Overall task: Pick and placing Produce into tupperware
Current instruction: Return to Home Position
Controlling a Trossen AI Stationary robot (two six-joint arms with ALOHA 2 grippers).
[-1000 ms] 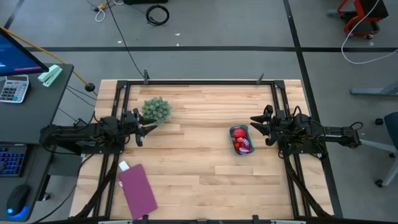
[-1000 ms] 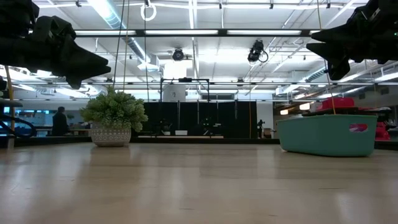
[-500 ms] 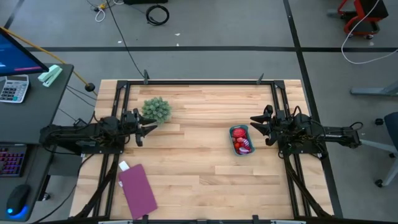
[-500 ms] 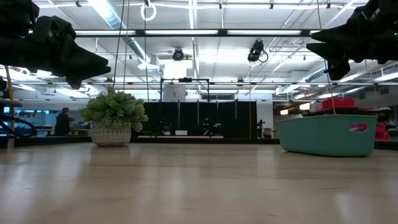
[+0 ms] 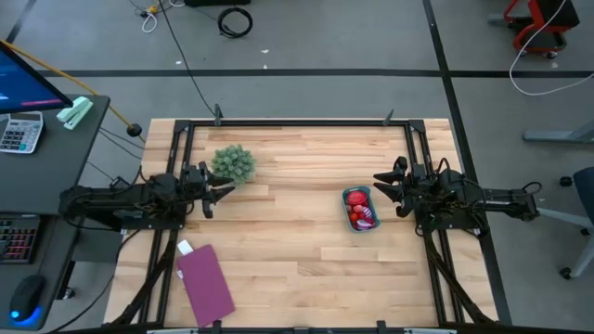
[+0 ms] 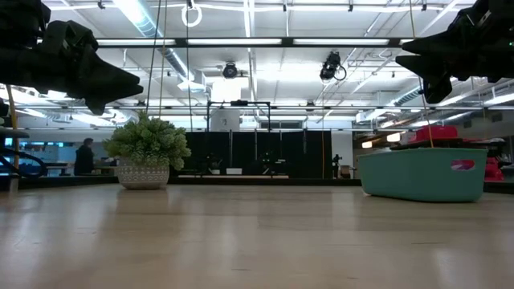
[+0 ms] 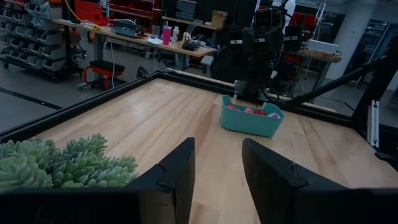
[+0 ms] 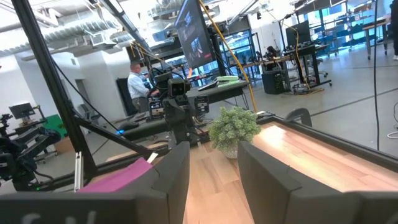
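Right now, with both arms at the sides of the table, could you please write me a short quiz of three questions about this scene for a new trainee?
1. Where is the toy fruit? A) in the green tub; B) on the purple sheet; C) on the floor.
2. True or false: the right hand is shut on a toy fruit.
3. Fill in: the plant stands nearest the ___ hand.

Key
1. A.
2. False: it is open and holds nothing.
3. Left: the left hand is beside it.
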